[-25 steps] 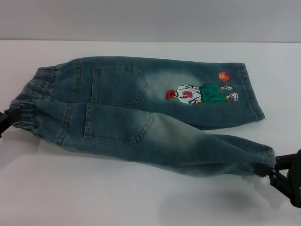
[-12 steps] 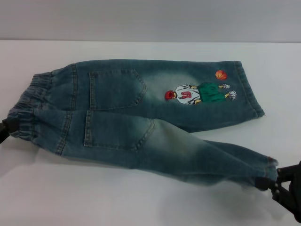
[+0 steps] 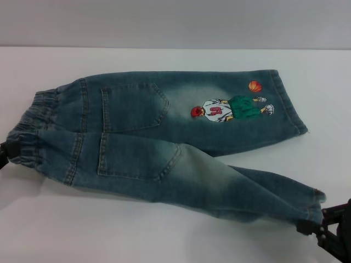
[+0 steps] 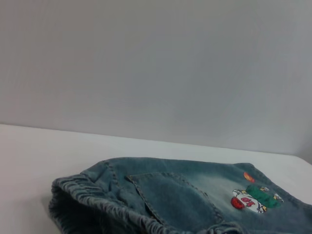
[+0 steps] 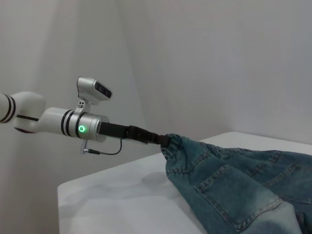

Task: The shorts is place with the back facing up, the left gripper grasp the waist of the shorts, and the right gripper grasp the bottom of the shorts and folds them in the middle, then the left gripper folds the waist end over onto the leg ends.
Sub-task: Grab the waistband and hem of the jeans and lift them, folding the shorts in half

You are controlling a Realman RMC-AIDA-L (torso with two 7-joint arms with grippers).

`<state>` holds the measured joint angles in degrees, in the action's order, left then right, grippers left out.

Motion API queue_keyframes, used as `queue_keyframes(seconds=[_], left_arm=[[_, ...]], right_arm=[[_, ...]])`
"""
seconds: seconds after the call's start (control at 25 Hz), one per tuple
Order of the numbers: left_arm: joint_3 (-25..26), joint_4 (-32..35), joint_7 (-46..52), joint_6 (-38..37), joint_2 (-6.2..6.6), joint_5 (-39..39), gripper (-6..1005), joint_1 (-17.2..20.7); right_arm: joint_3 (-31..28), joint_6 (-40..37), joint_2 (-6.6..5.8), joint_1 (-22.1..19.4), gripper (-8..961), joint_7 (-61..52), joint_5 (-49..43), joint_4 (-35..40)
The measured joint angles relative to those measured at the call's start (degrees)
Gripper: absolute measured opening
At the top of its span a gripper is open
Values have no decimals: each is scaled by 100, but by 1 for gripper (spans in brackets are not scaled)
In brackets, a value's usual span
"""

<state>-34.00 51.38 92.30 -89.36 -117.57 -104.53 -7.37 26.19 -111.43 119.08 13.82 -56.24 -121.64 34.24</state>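
In the head view we see the blue faded-wash denim shorts (image 3: 164,142) spread across the middle of the white table (image 3: 164,235), back up, with two patch pockets showing and a cartoon basketball player print (image 3: 233,108) on the upper leg at right of centre. The puckered elastic waist end (image 3: 33,129) lies at the left edge, where our slim black left gripper (image 3: 6,153) is clamped on its lower corner. At the lower right corner, our slim black right gripper (image 3: 318,222) is closed on the bottom of the shorts (image 3: 312,203), pinching the hem of the lower leg; the upper leg's hem lies free at upper right.

In the left wrist view the shorts fill the lower part of the frame, elastic band at lower left, the print at lower right; our own fingers are out of sight here.

In the right wrist view the left gripper, at centre, grips the bunched waistband on a white arm (image 5: 53,119) reaching in from the left, and the denim hangs toward the lower right.
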Motion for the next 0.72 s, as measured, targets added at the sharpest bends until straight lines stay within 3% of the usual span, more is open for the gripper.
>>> queue_keyframes(seconds=[0.28, 0.72], left_arm=[[25, -10, -7, -43, -20, 40, 63, -76], [1, -316, 136, 419, -7, 48, 66, -918]], right_arm=[[-47, 16, -36, 125, 0, -32, -18, -4], [-361, 325, -108, 493, 0, -204, 22, 32]])
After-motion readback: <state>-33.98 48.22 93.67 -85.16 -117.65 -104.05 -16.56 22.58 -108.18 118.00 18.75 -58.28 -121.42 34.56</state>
